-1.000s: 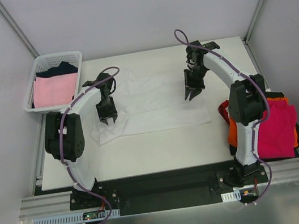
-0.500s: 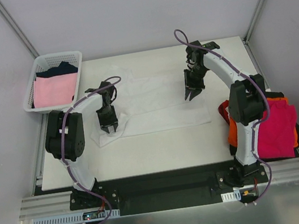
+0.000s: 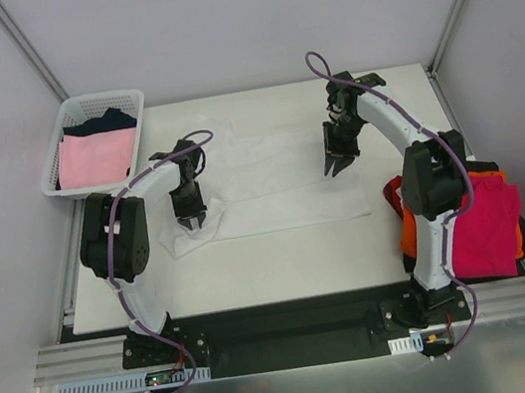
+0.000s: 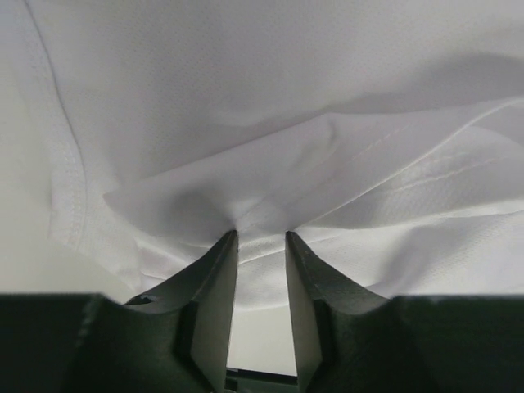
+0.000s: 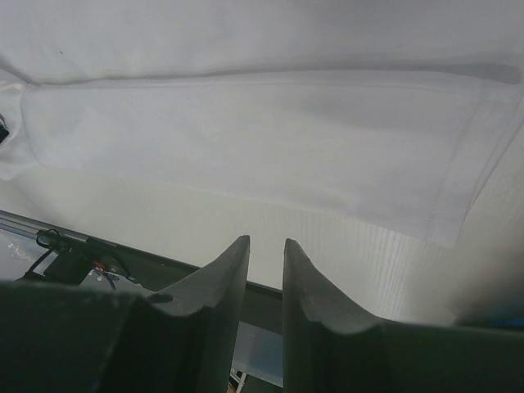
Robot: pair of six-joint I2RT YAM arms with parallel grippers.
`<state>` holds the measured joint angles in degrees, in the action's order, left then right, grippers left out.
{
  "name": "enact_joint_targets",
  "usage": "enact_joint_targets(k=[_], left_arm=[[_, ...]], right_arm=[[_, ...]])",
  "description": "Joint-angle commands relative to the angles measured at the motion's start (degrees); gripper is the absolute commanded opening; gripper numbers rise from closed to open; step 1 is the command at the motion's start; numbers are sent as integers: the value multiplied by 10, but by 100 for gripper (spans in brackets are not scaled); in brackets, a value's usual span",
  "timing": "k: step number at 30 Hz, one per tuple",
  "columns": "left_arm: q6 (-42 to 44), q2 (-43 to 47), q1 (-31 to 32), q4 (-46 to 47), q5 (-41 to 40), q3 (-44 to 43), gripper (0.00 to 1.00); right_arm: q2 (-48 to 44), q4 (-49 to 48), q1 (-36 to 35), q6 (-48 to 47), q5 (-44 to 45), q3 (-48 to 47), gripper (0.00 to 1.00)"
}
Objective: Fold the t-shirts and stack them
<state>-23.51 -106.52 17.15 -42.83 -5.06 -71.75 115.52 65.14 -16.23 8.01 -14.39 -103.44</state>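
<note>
Top external hides the pinch; left hand [image 4: 262,234] is closing on a bunched white t-shirt [image 4: 270,106].

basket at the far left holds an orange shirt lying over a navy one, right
Not quite. The shirt on top in the basket is a pale pink shirt, not an orange one. The top external view shows it lying over the navy shirt, and the basket does sit at the far left.
</note>
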Motion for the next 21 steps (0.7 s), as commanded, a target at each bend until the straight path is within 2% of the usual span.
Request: enact_joint_targets(k=[1, 5, 8, 9, 12, 21], left_arm=[[1, -9, -3, -18, -23, -27, 23], [0, -16, -3, -23, -30, -39, 17], [1, -17, -3, -26, -37, -44, 11], [2, -18, -3, -26, -39, -45, 5], [2, -19, -3, -29, -40, -41, 0], [0, -9, -3, -34, -44, -39, 0]], right_arm=[[-5, 13, -3, -8, -4, -2, 27], [-5, 14, -3, -10, -5, 1, 27], [-4, 13, -3, -10, -4, 0, 27], [-4, 14, -2, -10, -3, 0, 27], [-3, 15, -3, -10, -3, -1, 27], [-3, 15, -4, -10, -2, 3, 27]])
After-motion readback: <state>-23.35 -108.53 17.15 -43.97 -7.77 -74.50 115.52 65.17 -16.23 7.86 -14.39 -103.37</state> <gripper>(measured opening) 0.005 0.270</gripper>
